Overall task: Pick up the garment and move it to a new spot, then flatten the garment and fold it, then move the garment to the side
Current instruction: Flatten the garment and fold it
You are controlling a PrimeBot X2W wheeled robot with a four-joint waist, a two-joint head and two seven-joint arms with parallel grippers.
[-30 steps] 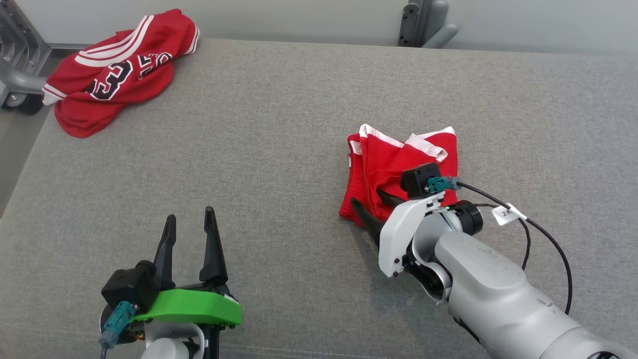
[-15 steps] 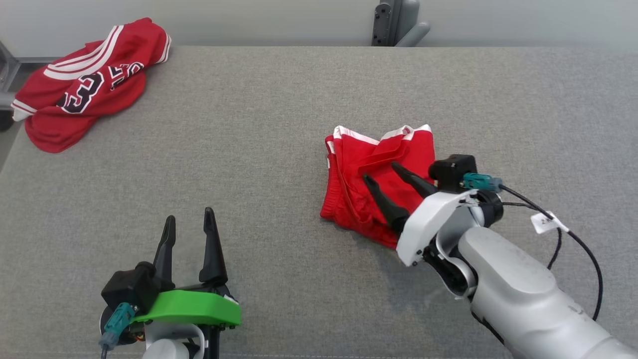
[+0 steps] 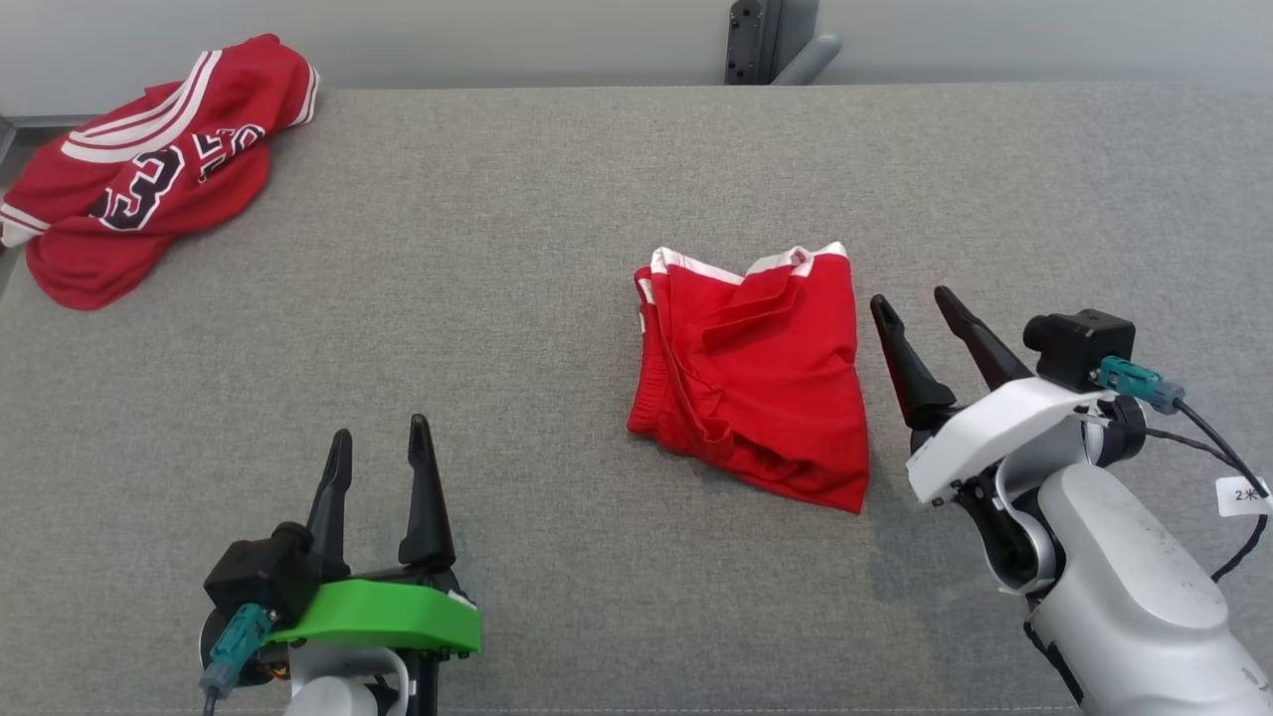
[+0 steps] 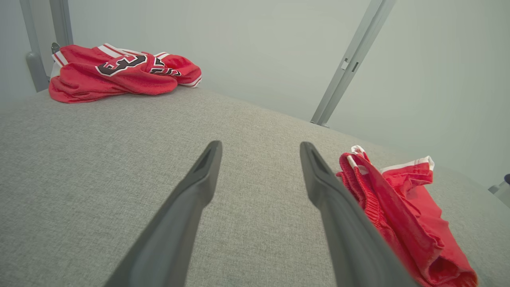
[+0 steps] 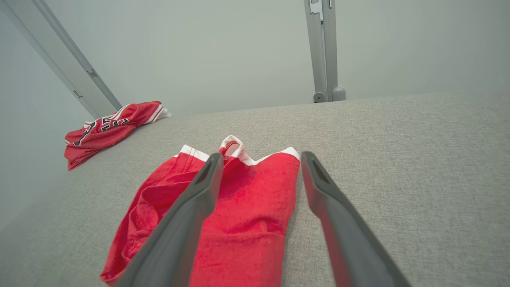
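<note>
Folded garment [image 3: 761,378] lay just left of right gripper [image 3: 907,295], jaws spread, empty; left gripper [image 3: 380,428] jaws also spread, idle. Probably the move-aside step; next needed a pinch through all layers.

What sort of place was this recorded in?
Probably a robotics lab or test cell rather than a home: a broad grey fabric-covered table, a bare pale wall with a metal frame post, and two red sports garments laid out, the folded shorts and a crumpled jersey.
</note>
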